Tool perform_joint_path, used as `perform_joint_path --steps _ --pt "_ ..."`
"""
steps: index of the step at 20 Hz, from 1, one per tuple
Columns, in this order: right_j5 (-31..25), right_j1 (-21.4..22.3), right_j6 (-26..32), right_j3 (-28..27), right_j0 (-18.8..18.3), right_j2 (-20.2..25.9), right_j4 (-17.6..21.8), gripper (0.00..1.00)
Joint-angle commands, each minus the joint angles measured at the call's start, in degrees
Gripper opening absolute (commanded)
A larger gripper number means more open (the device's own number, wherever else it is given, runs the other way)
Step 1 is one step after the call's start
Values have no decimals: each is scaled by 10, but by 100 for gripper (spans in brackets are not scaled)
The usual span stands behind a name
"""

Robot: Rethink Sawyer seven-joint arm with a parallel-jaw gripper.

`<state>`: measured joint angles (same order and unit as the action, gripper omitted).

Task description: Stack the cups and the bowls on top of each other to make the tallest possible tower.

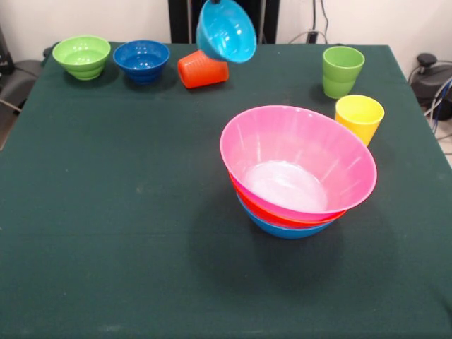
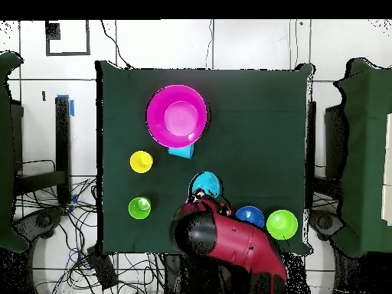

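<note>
The small light blue bowl point(image 1: 226, 32) hangs tilted in the air above the table's far edge, its opening facing the camera. My gripper point(image 2: 202, 198) holds it at the rim, mostly hidden under the arm point(image 2: 230, 245). The bowl also shows in the overhead view point(image 2: 205, 185). The tower point(image 1: 296, 166) stands right of centre: pink bowl point(image 1: 282, 141) uppermost, orange point(image 1: 272, 212) below it, blue point(image 1: 286, 230) lowest. An orange cup point(image 1: 203, 69) lies on its side just below the held bowl. A green cup point(image 1: 342, 70) and a yellow cup point(image 1: 359, 116) stand upright behind the tower. The light blue cup shows only in the overhead view.
A small green bowl point(image 1: 82, 56) and a small dark blue bowl point(image 1: 141, 60) sit side by side at the far left of the dark green table point(image 1: 106, 212). Cables and furniture surround the table in the overhead view.
</note>
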<state>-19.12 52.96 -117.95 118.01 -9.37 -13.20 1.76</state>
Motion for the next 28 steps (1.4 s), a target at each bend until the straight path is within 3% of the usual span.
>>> perform_joint_path --steps 1,4,9,19,28 --pt "-101 -101 -5 -128 -11 60 10 0" --pt "-131 -98 8 -140 -24 72 8 0" --pt "-176 -77 1 -146 -14 62 11 0" --pt "-227 -54 17 -159 -21 65 14 0" --pt "-413 -94 44 -316 -47 92 13 0"
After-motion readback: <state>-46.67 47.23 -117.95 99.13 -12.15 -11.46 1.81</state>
